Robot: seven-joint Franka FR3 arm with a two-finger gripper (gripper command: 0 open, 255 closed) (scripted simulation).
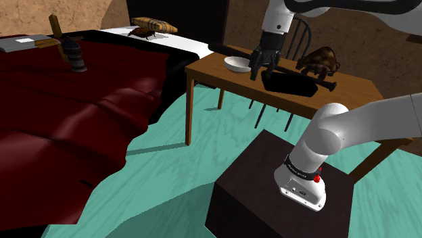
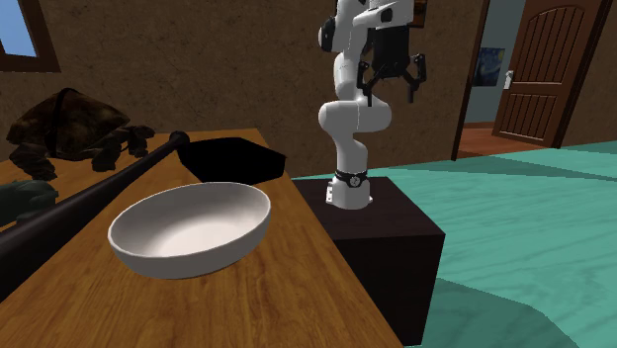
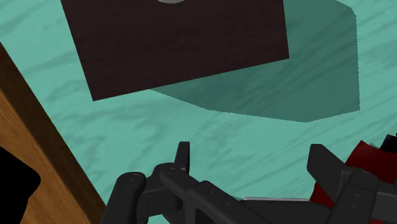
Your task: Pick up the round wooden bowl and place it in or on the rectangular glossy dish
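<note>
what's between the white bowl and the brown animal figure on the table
A dark bat lies between bowl and figure, in the second exterior view.

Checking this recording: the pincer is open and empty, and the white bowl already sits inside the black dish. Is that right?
Not quite. The white bowl sits on the bare wooden table beside the black dish, not inside it, as the second exterior view shows. The pincer is indeed open and empty.
</note>
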